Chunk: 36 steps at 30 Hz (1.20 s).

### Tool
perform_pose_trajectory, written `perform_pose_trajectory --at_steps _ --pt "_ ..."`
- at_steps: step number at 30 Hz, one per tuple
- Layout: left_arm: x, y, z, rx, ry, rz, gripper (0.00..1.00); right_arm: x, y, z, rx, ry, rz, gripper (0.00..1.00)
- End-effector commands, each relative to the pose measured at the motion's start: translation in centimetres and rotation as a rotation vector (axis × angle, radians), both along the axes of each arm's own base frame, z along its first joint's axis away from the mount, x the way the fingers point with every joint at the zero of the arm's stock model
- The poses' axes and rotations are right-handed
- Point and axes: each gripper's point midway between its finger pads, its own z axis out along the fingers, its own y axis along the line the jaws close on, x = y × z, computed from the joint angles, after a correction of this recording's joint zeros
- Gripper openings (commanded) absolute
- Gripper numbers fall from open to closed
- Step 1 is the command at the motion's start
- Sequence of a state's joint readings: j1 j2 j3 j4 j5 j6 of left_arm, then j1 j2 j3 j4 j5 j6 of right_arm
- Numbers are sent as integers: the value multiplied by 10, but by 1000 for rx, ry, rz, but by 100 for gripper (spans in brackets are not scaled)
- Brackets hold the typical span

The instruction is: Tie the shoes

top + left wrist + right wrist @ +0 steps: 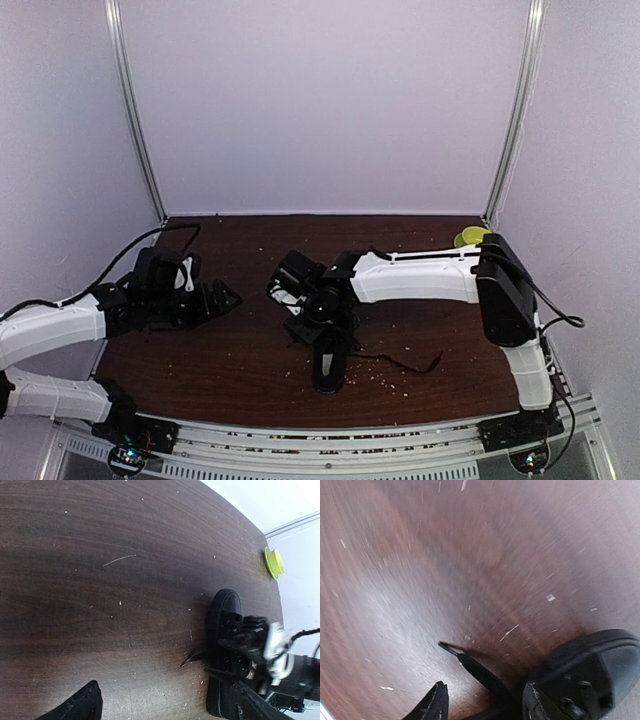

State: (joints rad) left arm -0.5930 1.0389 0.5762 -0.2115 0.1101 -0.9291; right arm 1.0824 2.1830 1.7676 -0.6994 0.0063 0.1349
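This is a robotics lab test cell, not a lived-in room. Plain pale panels (pixel 320 100) close in the dark wood-grain table (pixel 230 350) at the back and both sides, joined at the corners by bare metal uprights (pixel 135 110). Two white-and-black robot arms (pixel 410 275) stand on bases (pixel 515 430) fixed to slotted metal rails (pixel 330 445) along the near edge. Loose black cables (pixel 130 255) and small lit circuit boards (pixel 127 458) lie exposed beside them.

I am looking at a dark brown wooden table (pixel 240 365) dusted with pale specks, with plain white panels (pixel 320 100) enclosing it. Two metal posts (pixel 135 110) are standing at its back corners, and soft, even light is falling throughout.
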Motion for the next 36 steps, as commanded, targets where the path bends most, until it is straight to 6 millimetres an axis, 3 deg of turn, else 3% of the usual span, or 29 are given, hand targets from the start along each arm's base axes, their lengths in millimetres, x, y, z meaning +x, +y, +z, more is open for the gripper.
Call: perform_pose_trajectory --at_steps 1,8,20,24,32,36 --pt "-1 8 3 1 -25 14 90 -9 -7 -8 -121 7 129 52" --pt "-6 12 -2 -2 -12 24 90 2 -4 -19 -221 -21 205 52" --pt "-10 13 -8 -15 1 31 91 -22 -3 -36 -274 52 385 62" --pt "-10 11 -8 -25 6 27 91 -17 -5 -42 -305 24 392 51" --pt "-10 10 -9 -28 12 22 91 -9 -11 -59 -404 -14 456 42" --pt "-10 10 -11 -29 17 25 91 -11 -9 -69 -402 -1 477 22"
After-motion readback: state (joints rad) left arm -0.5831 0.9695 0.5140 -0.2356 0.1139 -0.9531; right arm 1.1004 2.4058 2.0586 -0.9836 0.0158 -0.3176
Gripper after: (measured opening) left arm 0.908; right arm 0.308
